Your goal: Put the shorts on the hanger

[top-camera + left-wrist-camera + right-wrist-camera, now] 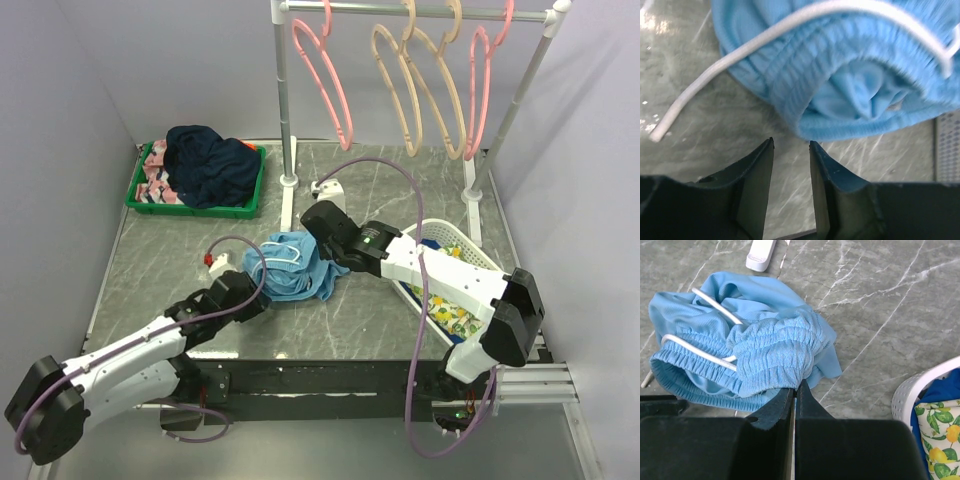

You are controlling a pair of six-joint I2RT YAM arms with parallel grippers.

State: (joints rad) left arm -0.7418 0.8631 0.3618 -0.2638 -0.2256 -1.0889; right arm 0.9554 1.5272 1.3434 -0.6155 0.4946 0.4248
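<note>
The light blue shorts (295, 265) lie crumpled mid-table, with the white drawstring (740, 55) looping across the waistband. My left gripper (258, 292) is open and empty, low over the table just short of the shorts' waistband roll (850, 75); the tips (791, 142) almost touch its edge. My right gripper (322, 255) is shut, pinching a bunched fold of the elastic waistband (775, 352) at its tips (796, 385). Two pink hangers (325, 75) (480, 90) hang on the rack at the back.
Tan hangers (420, 90) hang between the pink ones on the white rack (285, 100). A green tray (135, 195) with a dark navy garment (215, 165) stands back left. A white basket (470, 250) holding lemon-print cloth (450, 310) is at the right, under my right arm.
</note>
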